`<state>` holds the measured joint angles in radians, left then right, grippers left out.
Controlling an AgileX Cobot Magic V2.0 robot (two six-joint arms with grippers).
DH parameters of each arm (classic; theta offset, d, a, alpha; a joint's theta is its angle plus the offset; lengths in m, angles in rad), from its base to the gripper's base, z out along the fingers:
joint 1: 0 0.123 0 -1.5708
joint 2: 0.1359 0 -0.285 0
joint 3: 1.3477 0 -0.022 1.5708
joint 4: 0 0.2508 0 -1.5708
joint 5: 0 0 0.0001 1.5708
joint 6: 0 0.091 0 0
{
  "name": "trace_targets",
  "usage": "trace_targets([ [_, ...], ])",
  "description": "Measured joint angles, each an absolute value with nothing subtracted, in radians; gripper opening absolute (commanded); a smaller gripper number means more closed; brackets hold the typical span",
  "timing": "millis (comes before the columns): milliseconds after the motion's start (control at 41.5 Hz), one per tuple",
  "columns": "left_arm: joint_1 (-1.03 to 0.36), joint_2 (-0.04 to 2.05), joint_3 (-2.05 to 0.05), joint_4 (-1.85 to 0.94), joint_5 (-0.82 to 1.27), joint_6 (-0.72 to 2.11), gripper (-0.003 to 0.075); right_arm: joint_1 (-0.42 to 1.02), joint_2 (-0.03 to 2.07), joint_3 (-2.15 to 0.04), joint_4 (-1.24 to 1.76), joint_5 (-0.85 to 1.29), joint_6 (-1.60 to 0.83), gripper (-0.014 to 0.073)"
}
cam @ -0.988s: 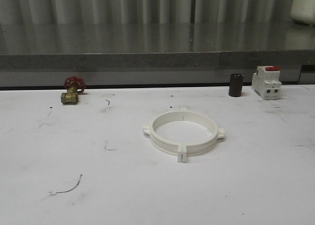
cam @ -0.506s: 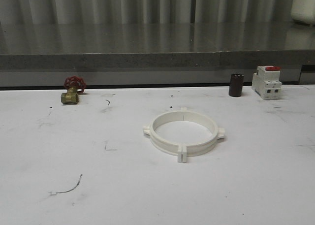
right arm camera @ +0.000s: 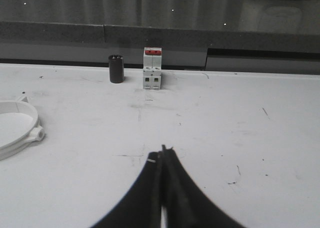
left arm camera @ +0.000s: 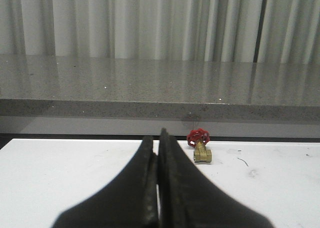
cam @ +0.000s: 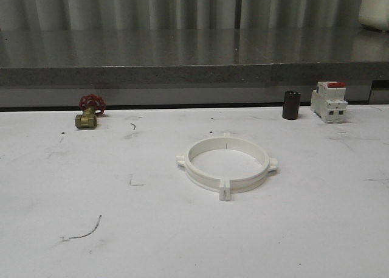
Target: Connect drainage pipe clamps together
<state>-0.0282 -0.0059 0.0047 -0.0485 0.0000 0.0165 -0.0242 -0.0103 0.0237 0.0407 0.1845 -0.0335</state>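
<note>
The two white drainage pipe clamps point(cam: 226, 165) lie flat on the table's middle, their tabbed ends meeting so they form one ring. The ring's edge point(right arm camera: 17, 128) also shows in the right wrist view. My left gripper point(left arm camera: 156, 140) is shut with nothing in it, held above the white table and facing the back wall. My right gripper point(right arm camera: 161, 153) is shut and empty too, well to the right of the ring.
A brass valve with a red handwheel point(cam: 89, 111) sits at the back left, also in the left wrist view point(left arm camera: 200, 145). A dark cylinder point(cam: 291, 105) and a white breaker with a red top point(cam: 329, 101) stand at the back right. A grey ledge point(cam: 194, 74) runs behind the table.
</note>
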Motion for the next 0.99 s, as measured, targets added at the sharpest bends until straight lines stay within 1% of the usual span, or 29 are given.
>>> trace_targets([
  [193,-0.028,-0.006,0.005,-0.048,0.0,0.017,-0.002,-0.008,-0.01,0.026,0.044,0.148,-0.033,-0.0116],
  [988,-0.028,-0.006,0.005,-0.048,0.0,0.017,-0.002,0.001,-0.01,0.028,0.044,0.148,-0.033,-0.0116],
])
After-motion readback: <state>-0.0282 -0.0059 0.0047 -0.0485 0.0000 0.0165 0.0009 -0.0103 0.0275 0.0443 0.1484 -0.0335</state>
